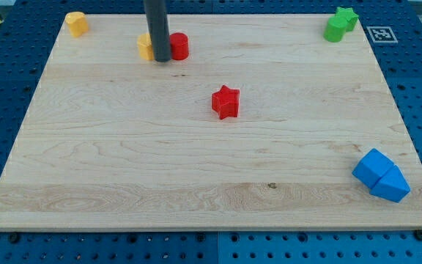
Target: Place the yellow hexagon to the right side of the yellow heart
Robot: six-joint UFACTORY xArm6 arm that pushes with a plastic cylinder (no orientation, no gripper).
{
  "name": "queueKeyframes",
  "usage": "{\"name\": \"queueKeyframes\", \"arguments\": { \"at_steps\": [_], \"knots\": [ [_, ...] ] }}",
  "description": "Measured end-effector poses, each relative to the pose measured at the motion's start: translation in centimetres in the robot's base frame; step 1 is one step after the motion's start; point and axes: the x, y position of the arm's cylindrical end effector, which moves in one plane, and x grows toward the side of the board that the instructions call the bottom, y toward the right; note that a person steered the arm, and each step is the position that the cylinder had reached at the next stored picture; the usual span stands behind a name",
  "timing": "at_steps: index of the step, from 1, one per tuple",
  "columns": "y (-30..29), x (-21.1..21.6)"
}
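The yellow heart (76, 23) sits at the top left corner of the wooden board (196, 169). The yellow hexagon (145, 46) lies to the heart's right, partly hidden behind my rod. My tip (161, 59) rests between the yellow hexagon and a red cylinder (179, 46), touching or almost touching both. The hexagon is at the tip's left, the cylinder at its right.
A red star (226, 102) lies near the board's middle. Two green blocks (340, 23) sit together at the top right corner. Two blue blocks (381, 175) sit together at the bottom right edge. Blue pegboard surrounds the board.
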Motion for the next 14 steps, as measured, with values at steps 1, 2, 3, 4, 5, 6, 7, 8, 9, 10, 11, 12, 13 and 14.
{"name": "queueKeyframes", "arguments": {
  "at_steps": [1,2,3,4,5,6,7,8,9,10,11,12,13,14],
  "knots": [
    [-3.3,-1.1],
    [-3.9,-2.7],
    [-3.9,-3.7],
    [-3.5,-4.1],
    [-3.5,-5.2],
    [-5.4,-7.3],
    [-6.0,-8.4],
    [-6.0,-10.0],
    [-6.7,-10.5],
    [-5.7,-10.5],
    [-2.7,-10.2],
    [-3.0,-7.8],
    [-3.7,-6.2],
    [-6.0,-6.6]
  ]
}}
